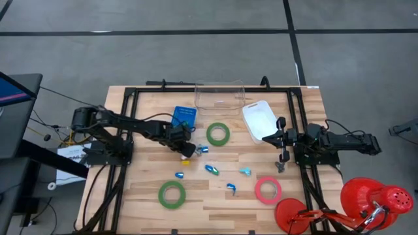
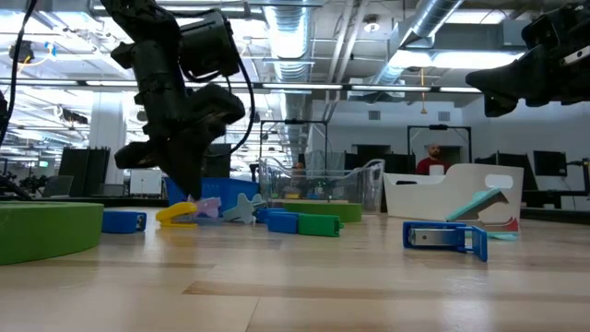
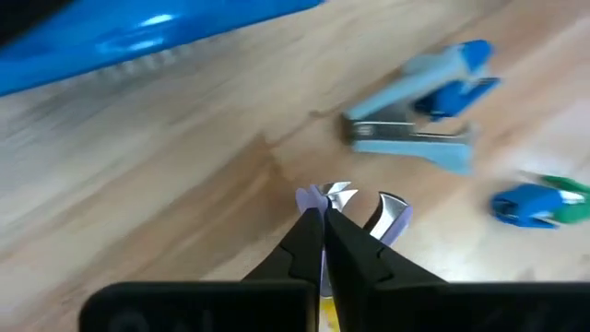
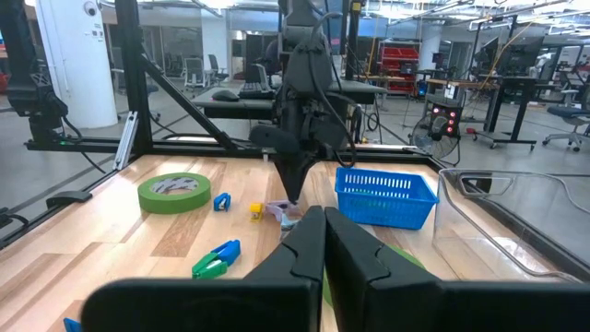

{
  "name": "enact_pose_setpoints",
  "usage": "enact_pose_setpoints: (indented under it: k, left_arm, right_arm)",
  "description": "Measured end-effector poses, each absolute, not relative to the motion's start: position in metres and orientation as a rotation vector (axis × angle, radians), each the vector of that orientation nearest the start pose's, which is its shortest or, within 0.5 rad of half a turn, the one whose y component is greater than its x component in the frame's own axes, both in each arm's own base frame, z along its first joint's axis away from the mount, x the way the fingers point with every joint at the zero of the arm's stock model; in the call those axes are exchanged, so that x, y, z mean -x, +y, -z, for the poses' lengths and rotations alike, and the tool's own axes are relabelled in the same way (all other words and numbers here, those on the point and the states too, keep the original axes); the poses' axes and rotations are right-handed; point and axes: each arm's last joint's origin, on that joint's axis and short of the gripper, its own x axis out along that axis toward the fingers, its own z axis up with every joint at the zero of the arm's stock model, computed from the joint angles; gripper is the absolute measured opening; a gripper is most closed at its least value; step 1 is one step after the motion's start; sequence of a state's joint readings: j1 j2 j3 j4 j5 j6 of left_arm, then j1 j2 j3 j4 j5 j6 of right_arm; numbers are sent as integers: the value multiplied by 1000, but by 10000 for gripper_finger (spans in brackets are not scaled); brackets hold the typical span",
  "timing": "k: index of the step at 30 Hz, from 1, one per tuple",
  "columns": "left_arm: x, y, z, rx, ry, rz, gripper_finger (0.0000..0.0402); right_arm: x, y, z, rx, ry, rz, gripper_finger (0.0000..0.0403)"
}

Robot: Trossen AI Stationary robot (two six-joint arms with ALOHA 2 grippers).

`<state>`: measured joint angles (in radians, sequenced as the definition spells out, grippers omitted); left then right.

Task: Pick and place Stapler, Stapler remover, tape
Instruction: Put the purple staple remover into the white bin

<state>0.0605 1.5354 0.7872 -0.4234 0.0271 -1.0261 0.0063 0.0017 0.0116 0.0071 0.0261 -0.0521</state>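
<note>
My left gripper (image 1: pixel 187 150) points down at the table's middle, shut on a small lavender staple remover (image 3: pixel 392 214) with silver claws. A pale blue stapler (image 3: pixel 419 138) lies on the wood just beyond it, and a yellow item (image 2: pixel 175 215) lies beside it. Two green tape rolls (image 1: pixel 218 134) (image 1: pixel 172 194) and a pinkish-red roll (image 1: pixel 268 189) lie flat on the table. My right gripper (image 4: pixel 318 242) hovers shut near the right edge, beside the white tray (image 1: pixel 259 119), touching nothing. My left gripper pinches the lavender staple remover (image 3: pixel 309 197) between its two fingertips (image 3: pixel 343 242), coming from above and pointing down. Lavender parts and silver claws stick out on both sides of the tips. In the low view the remover (image 2: pixel 210 208) sits at table height; whether it is lifted I cannot tell.
A blue basket (image 1: pixel 185 116) and a clear bin (image 1: pixel 219 94) stand toward the far edge. Several small blue items, such as one stapler (image 2: pixel 445 238), are scattered over the near middle. Red lamp shades (image 1: pixel 375 196) sit off the near right corner. A person (image 2: pixel 430 159) shows far behind.
</note>
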Motion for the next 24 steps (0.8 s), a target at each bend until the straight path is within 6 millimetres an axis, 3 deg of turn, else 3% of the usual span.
enact_pose_setpoints:
  k: [14, 24]
  left_arm:
    - [-256, 15, -215, 975, 776, -459, 3]
    - [-254, 16, -237, 984, 628, -380, 3]
  right_arm:
    - [-97, 0, -168, 52, -16, 20, 1]
    - [-97, 0, -168, 52, -16, 20, 1]
